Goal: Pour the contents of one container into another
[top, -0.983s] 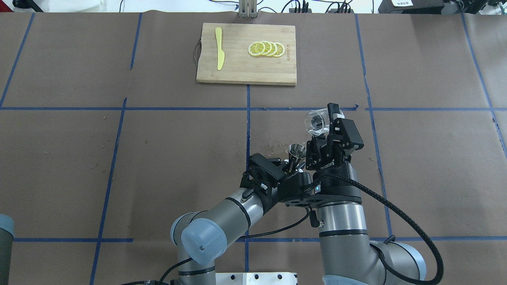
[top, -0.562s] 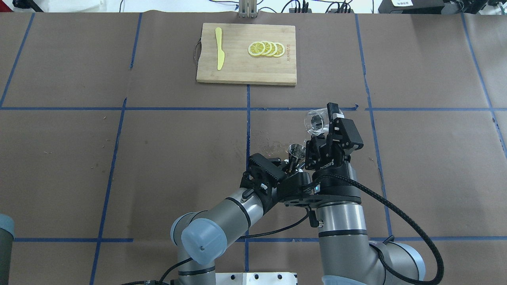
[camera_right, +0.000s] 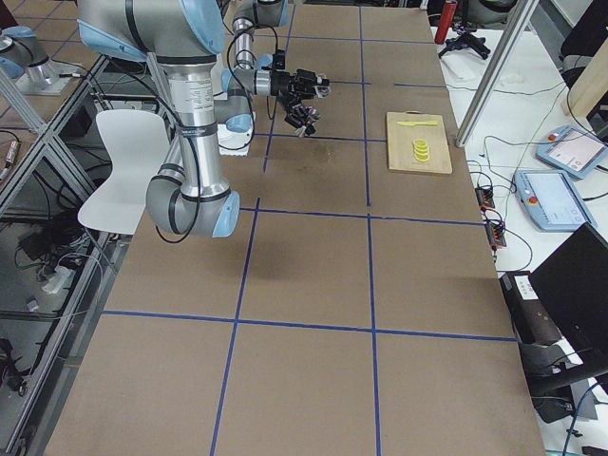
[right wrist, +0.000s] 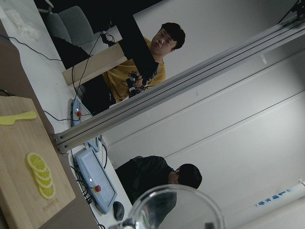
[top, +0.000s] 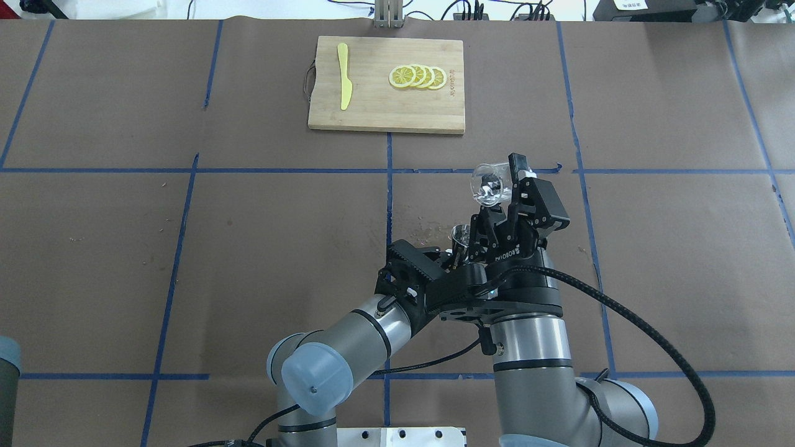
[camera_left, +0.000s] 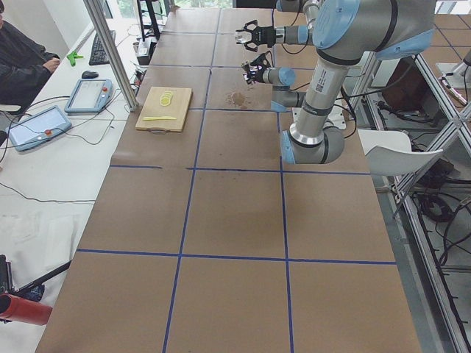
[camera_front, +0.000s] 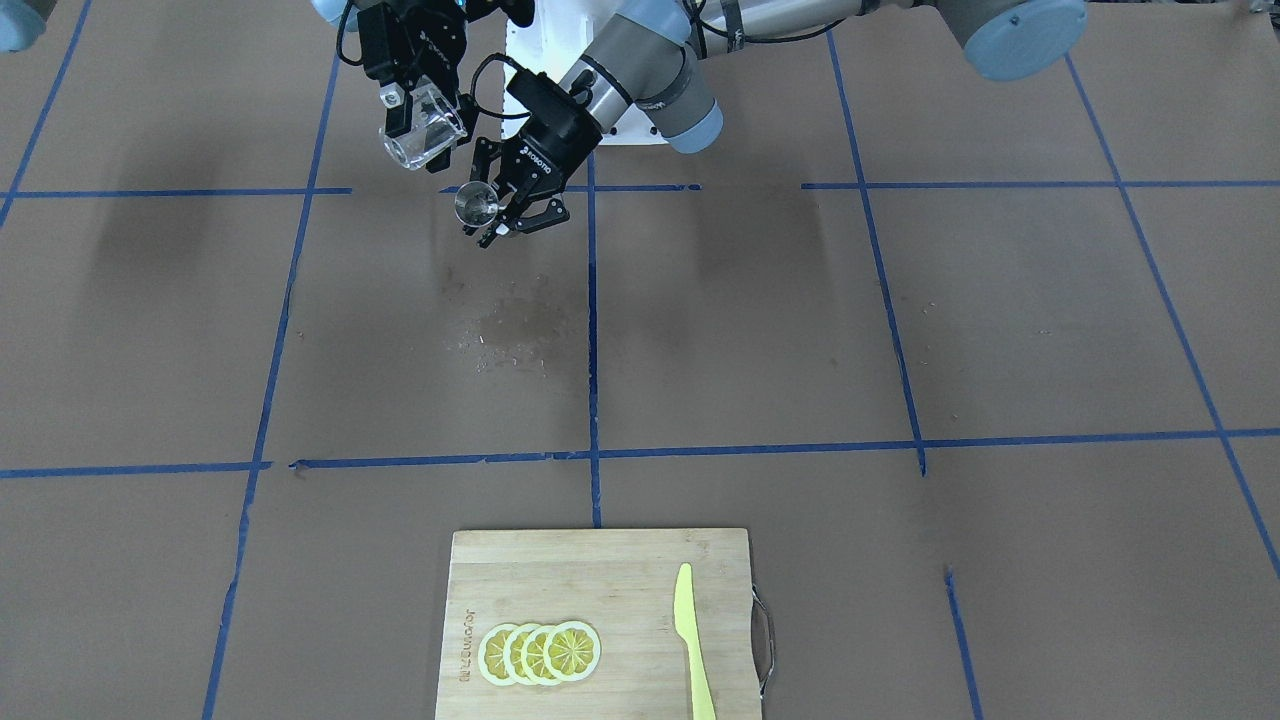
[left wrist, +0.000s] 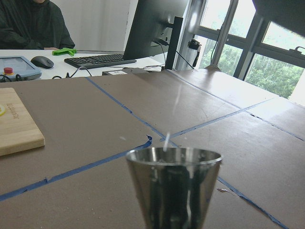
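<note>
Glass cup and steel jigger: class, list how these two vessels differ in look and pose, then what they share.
The glass cup is clear; the jigger is shiny steel. The glass cup is tilted, the jigger upright. The glass cup is wider and held higher than the jigger. Shared: both are small open vessels gripped in mid-air.

Cutting board (top: 386, 99) bears lemon slices (top: 417, 77); yellow knife (top: 343, 76).

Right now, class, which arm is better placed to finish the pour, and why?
The right arm. The right gripper holds the tilted glass cup above the jigger, which the left gripper just holds upright.
</note>
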